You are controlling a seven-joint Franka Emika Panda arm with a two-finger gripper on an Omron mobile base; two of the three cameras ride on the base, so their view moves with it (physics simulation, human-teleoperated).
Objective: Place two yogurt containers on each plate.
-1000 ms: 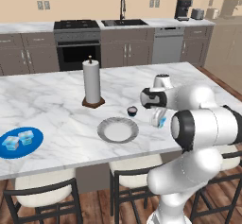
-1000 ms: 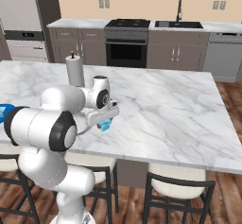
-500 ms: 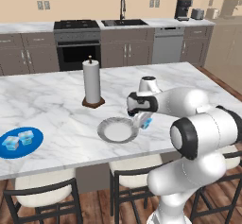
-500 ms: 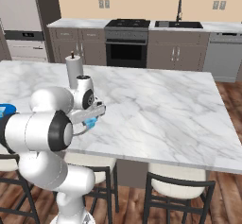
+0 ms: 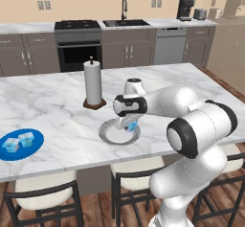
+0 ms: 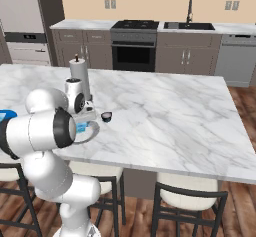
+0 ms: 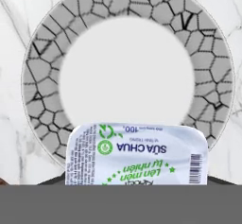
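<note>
Claw [image 5: 130, 124] clamped on a blue yogurt cup [image 7: 136, 153], hanging directly over the grey crackle-rim plate [image 7: 47, 72] near the surface's front edge, so release is straight down.

Since 1 s ago the claw [image 5: 130, 124] carrying a blue yogurt cup [image 5: 132, 125] swings from right of centre in the left base view to above the grey plate [image 5: 111, 134], exposing the dark cup [image 6: 106, 116] in the right base view.

The grey plate [image 7: 42, 81] has a white centre and a rim with black crackle lines. The yogurt cup [image 7: 136, 154] has a silver-white lid with green print. The other plate [image 5: 12, 154], near the counter's [image 5: 57, 111] left edge, is bright blue; the counter is white marble with grey veins
</note>
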